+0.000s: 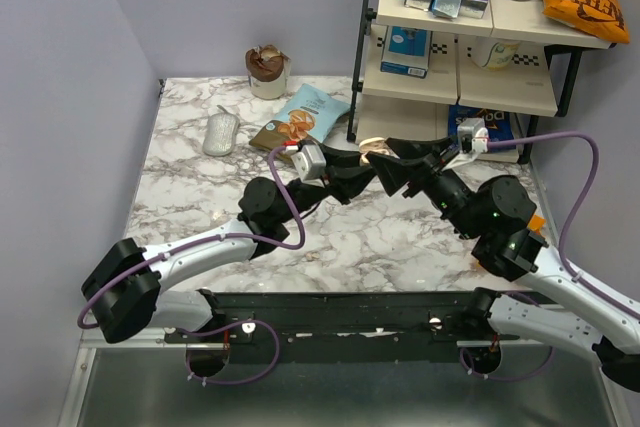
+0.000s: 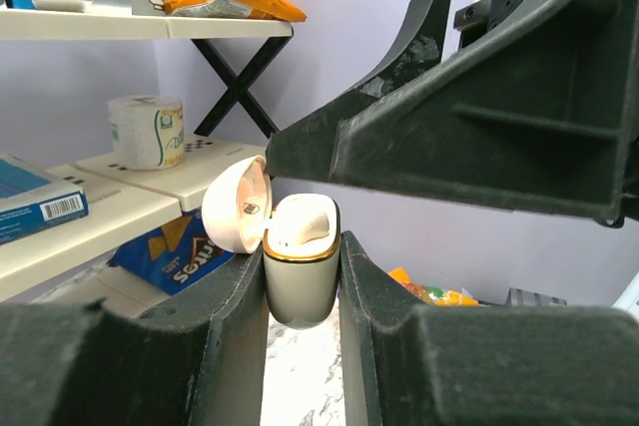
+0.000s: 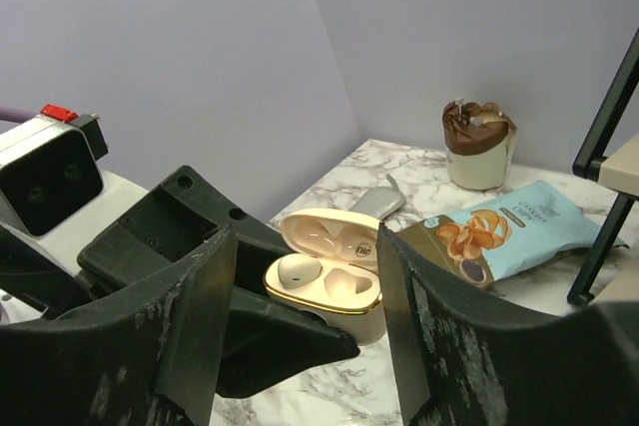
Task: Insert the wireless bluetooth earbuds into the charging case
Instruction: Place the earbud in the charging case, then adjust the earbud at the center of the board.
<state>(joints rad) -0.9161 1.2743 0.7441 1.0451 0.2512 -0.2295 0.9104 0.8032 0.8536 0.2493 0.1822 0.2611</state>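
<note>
Position: charging case (image 2: 300, 291), lid (image 2: 237, 209) open, held off the surface (image 1: 200, 197), right of its middle | Grip: left gripper (image 2: 302, 271) pinching its lower shell; right gripper (image 3: 305, 256) spread above | One earbud (image 3: 298, 268) seated | Handling: probably light, smooth, slippery; grasp the flat sides.

Left hand (image 2: 302, 291) clamped tight, raised; right hand (image 3: 305, 286) faces it tip to tip, jaws apart

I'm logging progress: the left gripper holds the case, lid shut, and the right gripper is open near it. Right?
No: the lid is open, swung back, with one earbud seated, as the right wrist view shows. Otherwise yes: the left gripper holds the case, and the right gripper is open near it.
</note>
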